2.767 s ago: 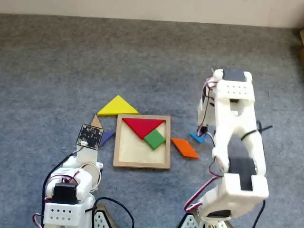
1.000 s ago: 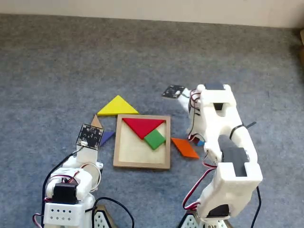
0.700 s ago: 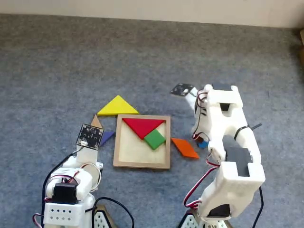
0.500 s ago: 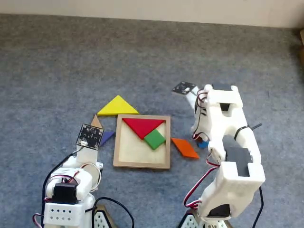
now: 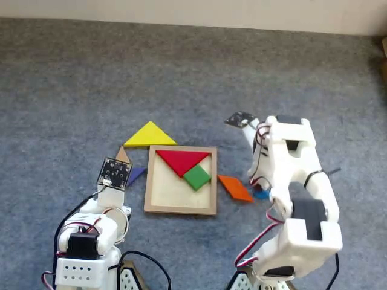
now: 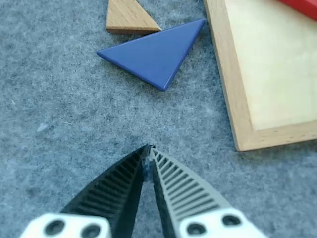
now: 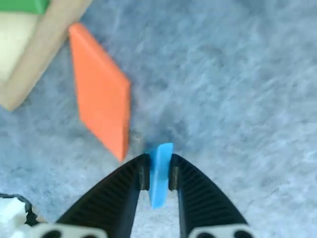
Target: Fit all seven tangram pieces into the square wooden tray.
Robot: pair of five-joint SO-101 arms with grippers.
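At the left the left tool [image 6: 147,151] rests low over the bench [image 5: 72,78], tips pressed together with nothing between them. Just beyond it lie a dark blue triangle [image 6: 156,54] and a small bare-wood triangle [image 6: 128,17], both close to the tray's left rim. A big yellow triangle [image 5: 149,135] lies just past the tray's far left corner. The square wooden tray [image 5: 181,208] sits mid-bench, pale inside with a raised frame. It holds a red triangle [image 5: 181,161] with its long side along the far wall and a green square [image 5: 197,177] set on its corner touching the red tip, so two of seven are home by my count. Right of the tray an orange slanted piece [image 5: 236,187] lies flat on the bench, near the rim but apart from it. Just right of that, the right tool [image 7: 158,171] is clamped on a small light blue piece [image 7: 161,151], pinched across its thickness so it stands on edge. Whether it is off the bench I cannot tell. To do this step well I would raise it enough to clear the orange piece and the rim. Then I would carry it left to open floor in the tray and tip it flat before letting go, since dropped on edge it may topple askew. The pieces look thin, smooth and light, easily nudged.
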